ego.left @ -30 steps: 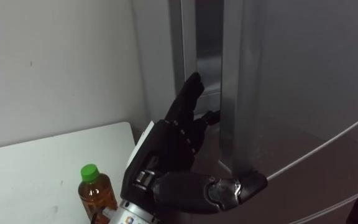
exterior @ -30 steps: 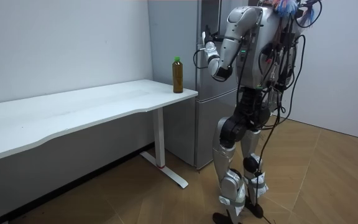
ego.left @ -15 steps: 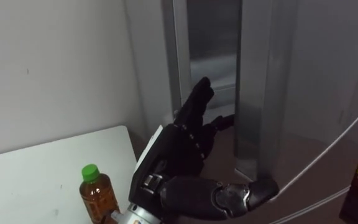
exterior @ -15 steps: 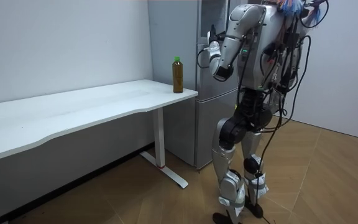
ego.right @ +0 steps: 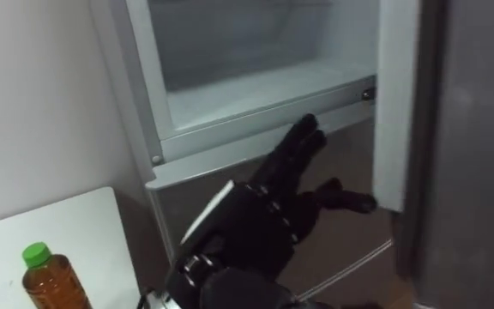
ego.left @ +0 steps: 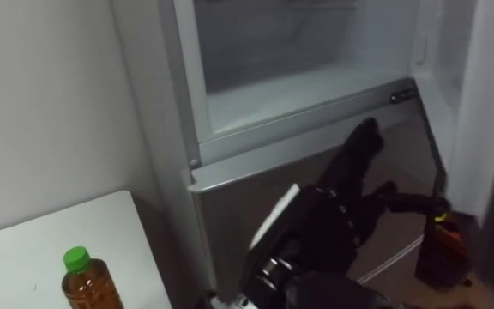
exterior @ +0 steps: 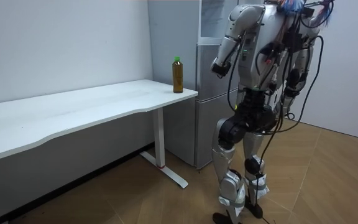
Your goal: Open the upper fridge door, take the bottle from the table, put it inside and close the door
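The upper door (ego.right: 393,103) of the fridge (ego.left: 230,206), only ajar half a second ago with a narrow gap beside the fingers, now stands swung wide, and the pale upper compartment (ego.left: 298,77) shows its bare inside. The left hand (ego.left: 333,219) is still at the door's edge and now hangs below the compartment's sill, in front of the fridge's lower door, fingers straight and spread, holding nothing. The bottle (ego.left: 87,281) has not moved. It stands upright with its green cap on, on the corner of the white table (ego.left: 24,257) beside the fridge's left wall, well apart from the hand and lower than it. In the room view the robot stands upright, close before the fridge, with the table at its left. The bottle's lower part and the hand's wrist are cut off at the eye views' bottom edge. A dark thing with a yellow patch (ego.left: 440,249), low by the fridge's right side, is too dim to identify.
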Robot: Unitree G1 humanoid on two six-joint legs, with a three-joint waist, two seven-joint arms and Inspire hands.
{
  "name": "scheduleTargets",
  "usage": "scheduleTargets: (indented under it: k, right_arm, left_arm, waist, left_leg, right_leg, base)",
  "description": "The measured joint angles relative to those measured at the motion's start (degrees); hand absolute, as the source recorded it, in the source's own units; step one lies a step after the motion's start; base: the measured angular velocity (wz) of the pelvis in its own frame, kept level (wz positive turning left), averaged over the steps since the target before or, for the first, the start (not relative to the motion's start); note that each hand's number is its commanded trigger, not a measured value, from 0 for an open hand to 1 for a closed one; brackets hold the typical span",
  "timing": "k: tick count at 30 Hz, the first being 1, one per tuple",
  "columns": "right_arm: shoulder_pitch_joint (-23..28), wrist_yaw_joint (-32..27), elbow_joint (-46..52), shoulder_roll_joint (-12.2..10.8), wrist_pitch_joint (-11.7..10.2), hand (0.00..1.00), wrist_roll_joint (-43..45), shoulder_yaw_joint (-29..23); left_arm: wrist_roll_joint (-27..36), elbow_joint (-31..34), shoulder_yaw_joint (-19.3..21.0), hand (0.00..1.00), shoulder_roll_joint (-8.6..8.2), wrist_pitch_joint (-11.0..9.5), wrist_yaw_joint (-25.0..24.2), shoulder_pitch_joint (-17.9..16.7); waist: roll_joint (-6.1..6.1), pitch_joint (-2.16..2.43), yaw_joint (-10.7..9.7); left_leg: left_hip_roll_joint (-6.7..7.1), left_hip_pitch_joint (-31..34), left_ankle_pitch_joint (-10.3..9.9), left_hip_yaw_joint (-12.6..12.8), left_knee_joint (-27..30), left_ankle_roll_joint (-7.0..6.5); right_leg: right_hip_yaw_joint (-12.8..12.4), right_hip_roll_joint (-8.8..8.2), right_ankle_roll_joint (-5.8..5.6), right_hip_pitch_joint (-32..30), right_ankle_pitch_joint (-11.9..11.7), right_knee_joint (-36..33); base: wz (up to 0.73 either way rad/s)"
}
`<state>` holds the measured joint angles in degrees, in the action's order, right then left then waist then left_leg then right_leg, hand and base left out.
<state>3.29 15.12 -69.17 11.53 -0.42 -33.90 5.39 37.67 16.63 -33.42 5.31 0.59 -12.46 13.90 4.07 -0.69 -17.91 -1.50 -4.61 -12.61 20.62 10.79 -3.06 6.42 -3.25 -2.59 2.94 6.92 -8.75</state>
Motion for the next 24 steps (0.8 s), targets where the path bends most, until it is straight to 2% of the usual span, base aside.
scheduleTargets:
  k: [2, 4, 7, 12, 17, 24]
  right_arm:
    - [0.03, 0.0, 0.03, -0.04, 0.11, 0.0, 0.04, -0.04]
    - [0.01, 0.0, 0.28, -0.12, 0.15, 0.0, 0.03, -0.04]
    - [-0.07, 0.0, 0.36, -0.12, 0.29, 0.0, -0.05, 0.0]
    - [-0.2, 0.0, 0.36, -0.2, 0.34, 0.0, -0.07, 0.05]
    - [-0.29, 0.0, 0.25, -0.28, 0.35, 0.0, -0.08, 0.05]
    - [-0.28, 0.0, 0.26, -0.3, 0.45, 0.0, -0.05, 0.02]
  left_arm:
    - [-0.03, -0.23, -0.6, 0.0, 0.25, 1.51, -2.6, 0.21]
    - [-0.03, -0.24, -0.6, 0.0, 0.67, 2.23, -4.43, 0.2]
    - [-0.02, -0.22, -0.59, 0.0, 0.72, 3.14, -6.35, 0.21]
    - [-0.03, -0.22, -0.59, 0.0, 0.71, 3.28, -7.27, 0.68]
    - [-1.2, -0.22, -0.54, 0.0, 0.58, 3.3, -7.47, 2.96]
    - [-1.22, -0.22, -0.54, 0.0, 0.59, 3.3, -7.39, 2.97]
  waist:
    - [-0.07, -0.05, -1.49]
    - [-0.11, -0.07, -2.13]
    - [-0.13, -0.06, -2.06]
    - [-0.33, -0.17, -2.11]
    - [-0.43, -0.22, -2.08]
    - [-0.47, -0.25, -2.05]
  left_leg:
    - [-0.06, -0.01, 0.05, 0.17, -0.07, 0.08]
    - [-0.14, 0.02, 0.07, 0.24, -0.09, 0.16]
    - [-0.17, 0.18, 0.2, 0.47, -0.06, 0.36]
    - [-0.33, 0.67, 0.23, 0.49, -0.15, 0.51]
    - [-0.36, 0.88, 0.21, 0.52, -0.18, 0.6]
    - [-0.34, 0.85, 0.19, 0.6, -0.53, 0.63]
  right_leg:
    - [-0.16, 0.09, 0.12, -0.09, 0.13, 0.05]
    - [-0.24, 0.18, 0.17, -0.17, 0.22, 0.04]
    - [-0.36, 0.26, 0.28, -0.73, 0.3, -0.11]
    - [-0.32, 0.42, 0.47, -1.28, 0.44, -0.02]
    - [-0.31, 0.47, 0.48, -1.41, 0.45, 0.04]
    - [-0.33, 0.49, 0.49, -1.54, 0.64, 0.14]
  base:
    - [-0.06]
    - [-0.02]
    - [-0.03]
    - [0.0]
    - [0.0]
    - [0.0]
